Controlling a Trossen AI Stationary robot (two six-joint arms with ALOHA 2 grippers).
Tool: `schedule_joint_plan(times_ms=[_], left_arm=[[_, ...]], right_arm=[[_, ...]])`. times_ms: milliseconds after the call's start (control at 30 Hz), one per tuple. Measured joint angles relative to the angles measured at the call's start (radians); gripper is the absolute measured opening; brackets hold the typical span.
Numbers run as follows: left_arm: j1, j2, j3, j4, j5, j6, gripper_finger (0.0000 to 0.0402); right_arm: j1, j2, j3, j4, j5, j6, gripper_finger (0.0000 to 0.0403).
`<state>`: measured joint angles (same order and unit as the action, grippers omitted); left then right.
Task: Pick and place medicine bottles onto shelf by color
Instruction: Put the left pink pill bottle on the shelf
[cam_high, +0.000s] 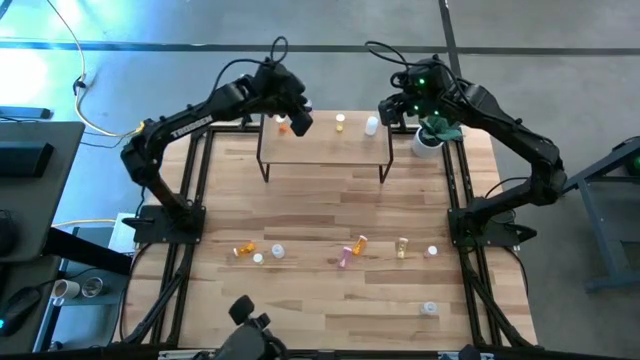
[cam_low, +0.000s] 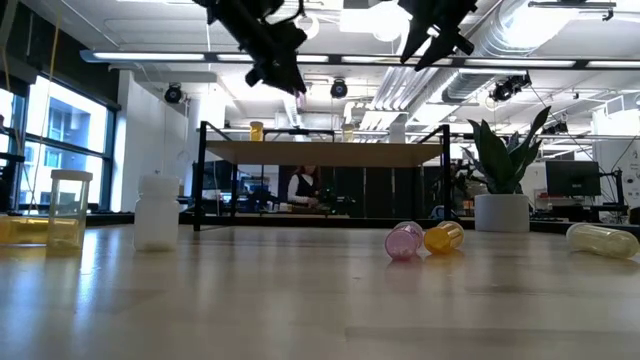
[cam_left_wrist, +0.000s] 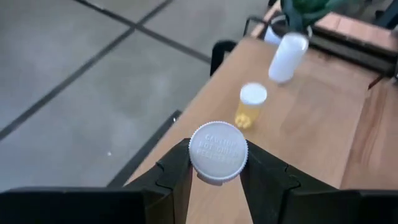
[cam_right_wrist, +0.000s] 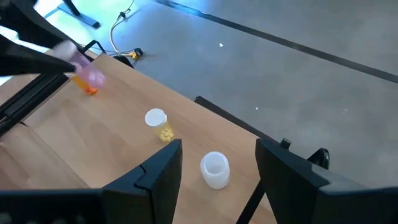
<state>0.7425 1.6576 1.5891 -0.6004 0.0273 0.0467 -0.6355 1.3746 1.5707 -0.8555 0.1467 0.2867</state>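
The light-wood shelf (cam_high: 325, 148) stands at the table's far side. An orange bottle (cam_high: 283, 126), a yellow bottle (cam_high: 340, 122) and a clear white bottle (cam_high: 372, 125) stand on it. My left gripper (cam_high: 298, 120) is shut on a pink bottle (cam_right_wrist: 90, 73) with a white cap (cam_left_wrist: 217, 151), above the shelf's left end. My right gripper (cam_right_wrist: 214, 163) is open, high above the clear white bottle (cam_right_wrist: 214, 169). Its fingers hang well above the bottle without touching it. Several more bottles (cam_high: 345, 255) lie and stand on the table's near half. My left gripper pinches the pink bottle between its two fingers, just under the white cap (cam_left_wrist: 214, 177). The fingers slant down from above. The cap hides the body in the left wrist view. The bottle is lifted clear, above the shelf (cam_left_wrist: 298, 112) near the orange bottle (cam_right_wrist: 91, 91).
A potted plant (cam_high: 432, 135) stands at the shelf's right end. On the near half of the table are an orange bottle (cam_high: 243, 250), white ones (cam_high: 277, 251), a pink and orange pair (cam_low: 420, 240), a yellow one (cam_high: 402, 247) and clear ones (cam_high: 430, 309).
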Motion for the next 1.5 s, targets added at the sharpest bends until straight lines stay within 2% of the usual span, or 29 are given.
schedule_joint_plan(times_ms=[433,767,1500], left_arm=[[-0.019,0.097,0.001,-0.065,0.043,-0.043,0.0110],[-0.030,0.131,0.001,-0.059,-0.042,-0.035,0.0110],[-0.037,0.130,0.001,-0.084,-0.065,-0.043,0.0114]], right_arm=[[0.000,0.000,0.000,-0.001,0.000,0.000,0.0194],[0.000,0.000,0.000,-0.001,0.000,0.000,0.0194],[0.000,0.000,0.000,-0.001,0.000,-0.008,0.0194]])
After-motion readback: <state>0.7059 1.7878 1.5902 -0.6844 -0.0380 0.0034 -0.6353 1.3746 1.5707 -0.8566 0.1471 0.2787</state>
